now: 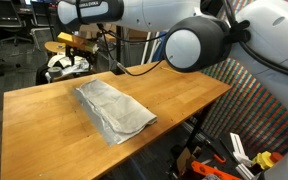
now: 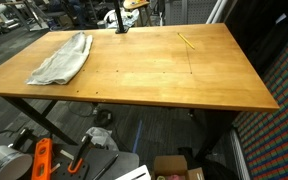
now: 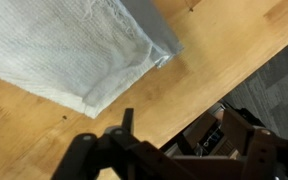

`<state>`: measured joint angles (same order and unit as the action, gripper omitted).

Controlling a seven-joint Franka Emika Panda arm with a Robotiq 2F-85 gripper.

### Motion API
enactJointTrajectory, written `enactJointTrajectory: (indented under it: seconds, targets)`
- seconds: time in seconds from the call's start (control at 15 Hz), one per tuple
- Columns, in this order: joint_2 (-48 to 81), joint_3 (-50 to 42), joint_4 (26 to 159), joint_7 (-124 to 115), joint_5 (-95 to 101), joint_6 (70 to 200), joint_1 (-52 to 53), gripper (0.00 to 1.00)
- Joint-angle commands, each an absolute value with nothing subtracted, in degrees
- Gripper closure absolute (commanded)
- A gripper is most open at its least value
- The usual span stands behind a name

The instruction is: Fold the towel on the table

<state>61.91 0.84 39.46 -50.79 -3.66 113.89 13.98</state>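
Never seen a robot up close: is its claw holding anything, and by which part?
Nothing. The gripper hangs empty above the towel lying on the table.

pale grey-white towel (image 1: 114, 108) on warm honey-orange wooden table (image 1: 174, 95), white-and-black robot arm (image 1: 189, 40) above

Towel (image 1: 114, 108): one, grey, centre of the frame in an exterior view.
Table (image 1: 44, 115): one, wooden.
Robot arm (image 1: 199, 45): one, white, upper right of the frame.
Thin yellow stick (image 2: 186, 41): one, upper middle, on the tabletop.
Orange tool (image 2: 41, 160): one, lower left, on a small dark grey side table.
Cardboard box (image 2: 174, 168): one, bottom edge.
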Motion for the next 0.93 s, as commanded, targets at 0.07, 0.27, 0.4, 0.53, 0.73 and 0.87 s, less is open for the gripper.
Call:
enactJointTrajectory:
  seconds: [0.07,0.27,0.4,0.53,0.73,0.87]
  targets:
    - [60.11,1.50,40.24,-46.61,-4.04,107.15,11.39,0.00]
    - [61.17,2.63,39.84,-43.16,-4.67,101.58,9.96,0.00]
    - [62.01,3.86,39.44,-39.88,-5.39,97.41,8.92,0.00]
    - [63.10,4.90,39.01,-37.31,-5.89,95.62,8.08,0.00]
    - [64.87,5.94,38.97,-34.78,-6.41,96.56,7.32,0.00]
    - [66.25,6.60,38.91,-34.42,-7.15,99.25,6.91,0.00]
